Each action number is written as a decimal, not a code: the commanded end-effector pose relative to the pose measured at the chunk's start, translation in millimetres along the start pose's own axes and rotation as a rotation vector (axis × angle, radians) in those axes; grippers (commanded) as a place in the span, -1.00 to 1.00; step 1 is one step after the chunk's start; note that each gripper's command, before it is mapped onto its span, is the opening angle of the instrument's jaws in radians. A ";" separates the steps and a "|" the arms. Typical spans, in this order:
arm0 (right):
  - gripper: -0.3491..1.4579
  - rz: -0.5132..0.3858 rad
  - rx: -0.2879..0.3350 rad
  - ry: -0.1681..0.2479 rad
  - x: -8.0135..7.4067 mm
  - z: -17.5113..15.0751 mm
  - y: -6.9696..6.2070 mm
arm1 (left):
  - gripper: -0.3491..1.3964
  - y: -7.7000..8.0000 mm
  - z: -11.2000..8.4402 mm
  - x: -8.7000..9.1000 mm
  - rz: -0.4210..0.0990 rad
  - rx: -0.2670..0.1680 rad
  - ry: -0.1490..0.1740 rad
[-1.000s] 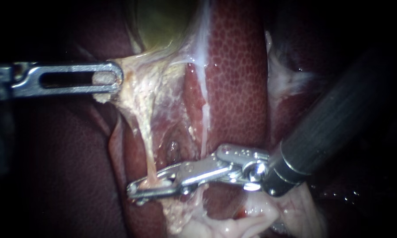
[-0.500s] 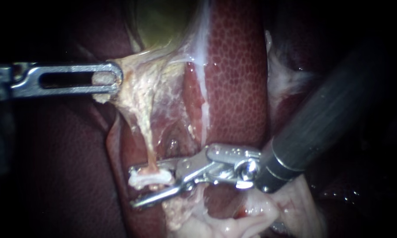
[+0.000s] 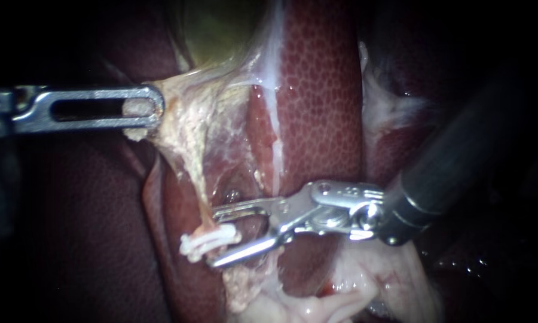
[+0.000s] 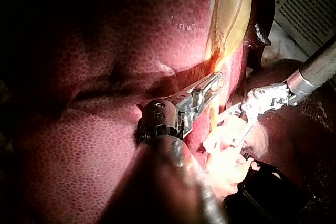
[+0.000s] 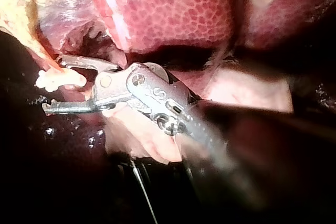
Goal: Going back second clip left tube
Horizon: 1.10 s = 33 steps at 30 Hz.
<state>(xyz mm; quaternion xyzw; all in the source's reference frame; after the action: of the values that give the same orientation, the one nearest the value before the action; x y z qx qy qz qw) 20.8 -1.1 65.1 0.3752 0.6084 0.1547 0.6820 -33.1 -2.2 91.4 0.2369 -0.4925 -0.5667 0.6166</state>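
The left tube [image 3: 192,174] is a pale strand running down from the stretched tissue below the greenish gallbladder [image 3: 221,30]. A white clip [image 3: 208,239] sits across its lower end. My right instrument [image 3: 216,237] comes in from the upper right with its jaws open, and the clip's near end lies between their tips without being gripped. In the right wrist view the same clip [image 5: 58,80] lies mostly between the open jaws of my right instrument [image 5: 53,84]. My left instrument [image 3: 149,110] is shut on the pale tissue [image 3: 138,119] and holds it taut to the left.
Mottled red liver [image 3: 323,90] lies behind the tubes, with darker liver [image 3: 89,239] at the lower left. A thin whitish strand [image 3: 277,161] runs down to the right of the left tube. Loose pale tissue [image 3: 341,299] lies under the right instrument's shaft.
My right instrument's jaws have opened, leaving the white clip shut across the left tube. The instrument has drawn back to the right. The left instrument has held still.
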 end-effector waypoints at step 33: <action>0.05 -0.105 -0.082 -0.016 8.8 -14.0 -6.7 | -1.00 0.9 2.2 1.4 0.008 -0.013 -0.003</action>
<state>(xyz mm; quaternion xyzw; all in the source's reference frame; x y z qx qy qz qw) 7.8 4.9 54.4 0.3156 0.6151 0.1405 0.7088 -35.1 -2.9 93.9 0.2294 -0.4902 -0.5686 0.6195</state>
